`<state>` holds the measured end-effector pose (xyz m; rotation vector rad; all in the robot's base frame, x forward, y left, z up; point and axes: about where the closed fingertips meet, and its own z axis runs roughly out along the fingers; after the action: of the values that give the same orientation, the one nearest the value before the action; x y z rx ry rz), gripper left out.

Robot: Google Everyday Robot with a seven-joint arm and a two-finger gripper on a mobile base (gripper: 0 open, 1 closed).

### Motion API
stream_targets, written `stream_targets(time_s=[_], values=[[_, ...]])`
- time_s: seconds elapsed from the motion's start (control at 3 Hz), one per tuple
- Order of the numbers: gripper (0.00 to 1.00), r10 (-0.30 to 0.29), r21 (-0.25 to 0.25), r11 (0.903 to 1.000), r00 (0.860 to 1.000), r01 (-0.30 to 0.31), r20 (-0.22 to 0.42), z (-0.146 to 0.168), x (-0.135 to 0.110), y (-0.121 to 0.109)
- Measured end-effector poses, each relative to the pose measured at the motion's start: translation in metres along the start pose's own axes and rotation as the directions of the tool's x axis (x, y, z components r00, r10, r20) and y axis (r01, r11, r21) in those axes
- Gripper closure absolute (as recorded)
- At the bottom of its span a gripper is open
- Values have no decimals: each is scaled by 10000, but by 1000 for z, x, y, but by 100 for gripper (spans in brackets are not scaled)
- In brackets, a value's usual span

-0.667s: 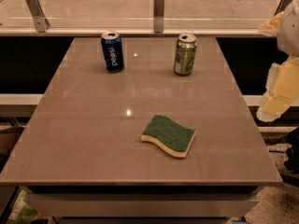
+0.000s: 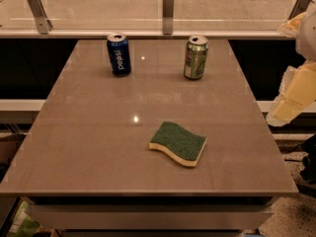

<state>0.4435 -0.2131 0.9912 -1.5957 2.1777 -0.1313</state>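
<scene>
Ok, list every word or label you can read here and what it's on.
Blue can: white sideways lettering, too blurred to read.
Green can: label too blurred to read.
Sponge: no text.
Pincer, at the right edge beside the table: no markings.

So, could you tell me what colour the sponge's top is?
The sponge is dark green on top; camera view. The gripper hangs right of the table.

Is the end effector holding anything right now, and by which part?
Nothing visible is held: the end effector hangs right of the table, apart from the sponge, blue can and green can.
</scene>
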Motion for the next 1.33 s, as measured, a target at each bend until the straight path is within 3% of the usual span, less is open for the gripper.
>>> stream_targets(time_s=[0.33, 0.67, 1.0, 1.33], values=[[0, 698, 283, 9970, 9953, -718, 671, 7, 1, -8], [0, 1455, 457, 9871, 9787, -1535, 1448, 17, 2, -18], [0, 2350, 533, 9660, 9451, -2530, 2271, 35, 6, -30], [0, 2975, 554, 9425, 9030, -3296, 3100, 53, 8, -40]])
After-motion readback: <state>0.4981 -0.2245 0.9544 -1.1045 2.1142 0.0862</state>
